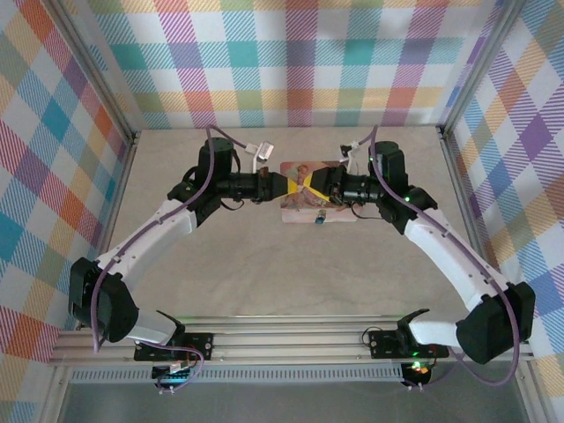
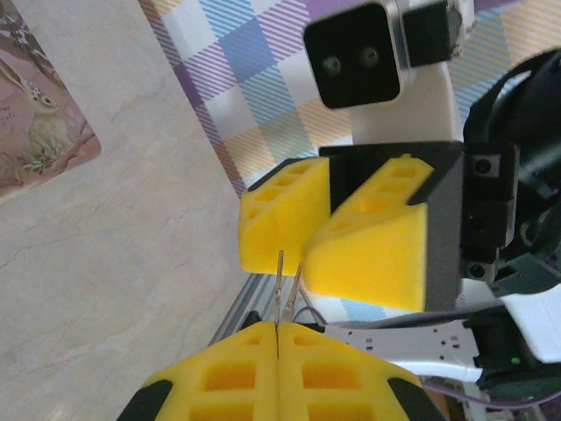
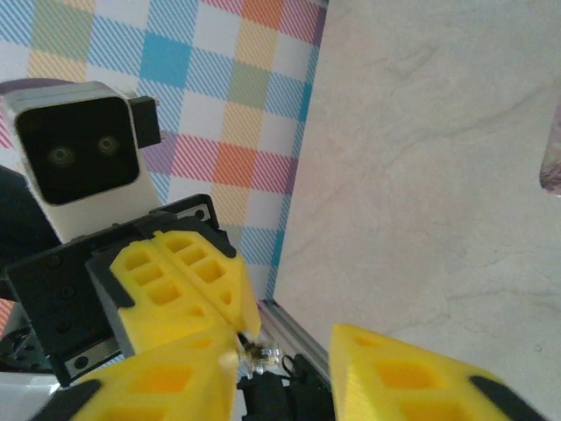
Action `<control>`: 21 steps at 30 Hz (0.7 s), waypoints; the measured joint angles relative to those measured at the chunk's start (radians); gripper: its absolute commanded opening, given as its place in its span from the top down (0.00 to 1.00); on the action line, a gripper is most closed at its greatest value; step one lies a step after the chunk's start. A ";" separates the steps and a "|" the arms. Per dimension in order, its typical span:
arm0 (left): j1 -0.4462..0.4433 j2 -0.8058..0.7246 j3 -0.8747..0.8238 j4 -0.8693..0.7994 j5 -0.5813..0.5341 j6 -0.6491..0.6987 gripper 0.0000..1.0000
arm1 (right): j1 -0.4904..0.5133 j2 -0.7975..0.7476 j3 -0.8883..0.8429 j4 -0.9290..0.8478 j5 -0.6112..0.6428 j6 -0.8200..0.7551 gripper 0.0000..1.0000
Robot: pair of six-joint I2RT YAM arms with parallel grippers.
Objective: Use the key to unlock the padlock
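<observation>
L gripper (image 2: 277, 329) is clamped shut on the key (image 2: 282, 285) (a thin grey bit poking from its tips). It points at the R gripper (image 2: 302, 270), whose fingers stand apart either side of the key's far end; can't tell if they touch. Both hover tip to tip over the pink box (image 1: 295, 207). The padlock (image 1: 320, 217) sits at the box's near edge, approx 6 o'clock of the R gripper.

The key (image 2: 279, 289), a thin grey metal sliver, sticks out from between the left gripper's (image 2: 277, 329) closed pads, its tip reaching the right gripper's (image 2: 296, 263) fingers. The padlock (image 1: 320, 218), a tiny blue speck, lies at the box's (image 1: 300, 203) near edge, apart from the key.
</observation>
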 measured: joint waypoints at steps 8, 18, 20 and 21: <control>0.013 -0.034 -0.029 0.071 -0.005 -0.082 1.00 | 0.000 -0.024 -0.033 0.106 0.025 0.073 0.69; 0.013 -0.052 -0.067 0.168 -0.011 -0.178 1.00 | 0.006 -0.021 -0.040 0.168 -0.004 0.116 0.76; 0.013 -0.053 -0.070 0.182 -0.011 -0.191 1.00 | 0.010 -0.016 -0.040 0.173 -0.010 0.118 0.77; 0.013 -0.053 -0.071 0.185 -0.011 -0.197 1.00 | 0.012 -0.014 -0.040 0.174 -0.010 0.119 0.77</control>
